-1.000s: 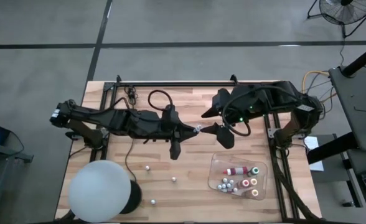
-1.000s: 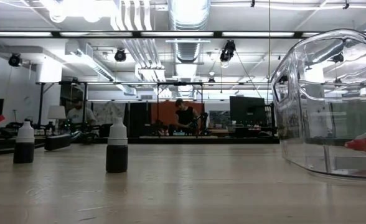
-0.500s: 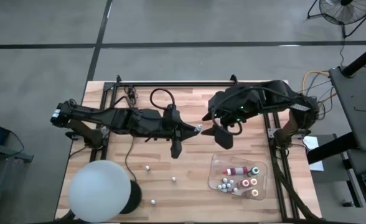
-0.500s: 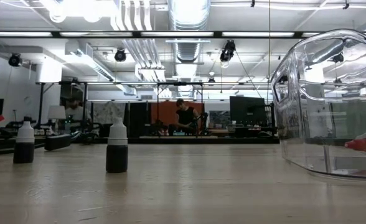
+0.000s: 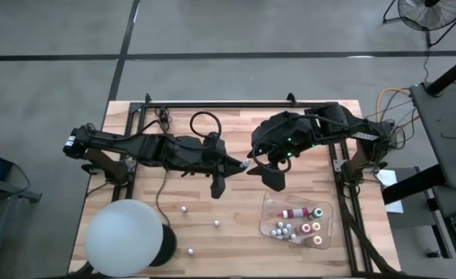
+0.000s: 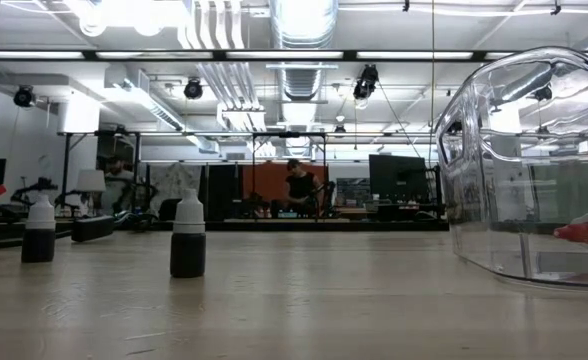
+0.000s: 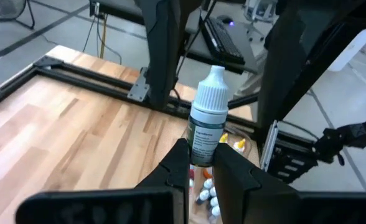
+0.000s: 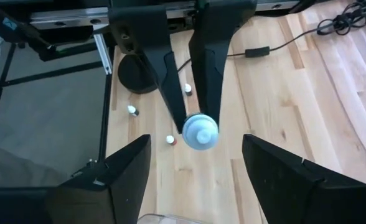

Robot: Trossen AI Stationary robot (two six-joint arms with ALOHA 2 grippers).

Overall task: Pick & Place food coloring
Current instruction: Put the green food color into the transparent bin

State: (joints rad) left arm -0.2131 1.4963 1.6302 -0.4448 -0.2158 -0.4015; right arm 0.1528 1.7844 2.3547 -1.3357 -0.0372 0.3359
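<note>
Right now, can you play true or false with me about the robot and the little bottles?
1. The left gripper holds a white-capped bottle. True.
2. The right gripper is shut on that bottle. False: its fingers stand open on either side, not touching it.
3. The tray has bottles in it. True.
4. Every bottle is in the tray. False: three are loose on the table.
5. The white ball sits in the tray. False: it sits at the table's corner, on the left arm's side.

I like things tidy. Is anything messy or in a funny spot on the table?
Yes. Three little bottles stand scattered on the bare wood, while one is in the left gripper and the rest sit in the clear tray. Nothing looks spilled.
</note>
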